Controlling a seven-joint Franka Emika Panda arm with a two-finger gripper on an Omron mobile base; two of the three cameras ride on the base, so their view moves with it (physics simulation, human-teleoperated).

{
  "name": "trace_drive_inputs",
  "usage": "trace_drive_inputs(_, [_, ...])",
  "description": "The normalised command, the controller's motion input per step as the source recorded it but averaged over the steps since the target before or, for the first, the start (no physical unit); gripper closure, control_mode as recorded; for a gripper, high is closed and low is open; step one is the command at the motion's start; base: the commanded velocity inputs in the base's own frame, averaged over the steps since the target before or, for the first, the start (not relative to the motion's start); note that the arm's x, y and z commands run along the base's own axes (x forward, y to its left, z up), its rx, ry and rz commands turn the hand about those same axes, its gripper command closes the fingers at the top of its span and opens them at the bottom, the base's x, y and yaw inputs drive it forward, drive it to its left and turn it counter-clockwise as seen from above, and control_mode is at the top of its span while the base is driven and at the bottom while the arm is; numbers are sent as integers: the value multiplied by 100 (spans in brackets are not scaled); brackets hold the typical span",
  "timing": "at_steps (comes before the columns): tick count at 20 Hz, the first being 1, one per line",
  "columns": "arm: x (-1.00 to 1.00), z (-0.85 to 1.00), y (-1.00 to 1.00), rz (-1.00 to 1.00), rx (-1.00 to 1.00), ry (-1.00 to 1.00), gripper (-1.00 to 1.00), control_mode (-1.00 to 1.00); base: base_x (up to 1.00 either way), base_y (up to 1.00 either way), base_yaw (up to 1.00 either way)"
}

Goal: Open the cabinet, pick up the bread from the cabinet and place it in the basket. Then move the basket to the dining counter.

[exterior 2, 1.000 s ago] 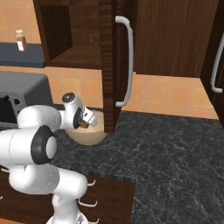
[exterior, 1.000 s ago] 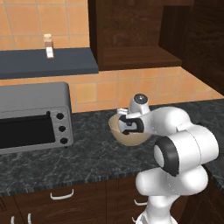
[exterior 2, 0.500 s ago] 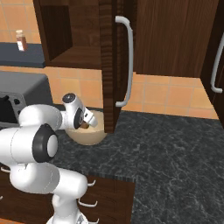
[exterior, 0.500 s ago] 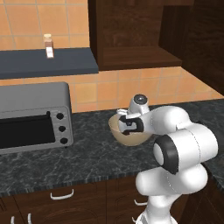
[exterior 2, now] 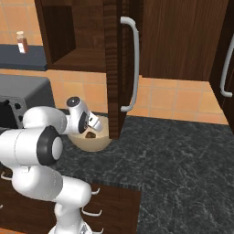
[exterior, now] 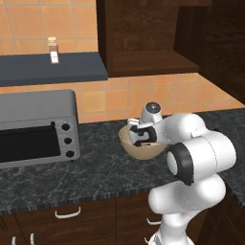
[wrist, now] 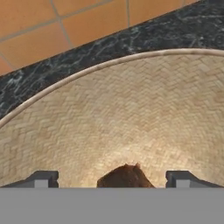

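From the left, the round tan basket (exterior: 139, 148) sits on the speckled black bench (exterior: 91, 167), the white arm bent over it. From the right, the wooden cabinet (exterior 2: 114, 68) door stands open. Up close, the claw (wrist: 112, 178) is spread apart around the lumpy brown bread (wrist: 125, 177) inside the woven basket.

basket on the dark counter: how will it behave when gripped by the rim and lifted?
The basket looks woven, so probably light and fairly stiff, though its rim may flex. Its rounded bowl shape suggests it could rock or tilt from a one-sided grip. The bread lies loose inside between the open gripper tips and may slide.
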Motion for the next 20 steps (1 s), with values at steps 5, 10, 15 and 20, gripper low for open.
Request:
trace_drive_inputs(5, [-38,20,0,2,0,0,-100,-100,0,0,0])
trace_drive_inputs(10, [-100,43,0,14,0,-1,-100,-100,0,0,0])
trace_drive_inputs(15, [-90,53,0,31,-5,0,-100,-100,0,0,0])
trace_drive_inputs(20, [-47,35,2,27,-12,19,-100,-100,0,0,0])
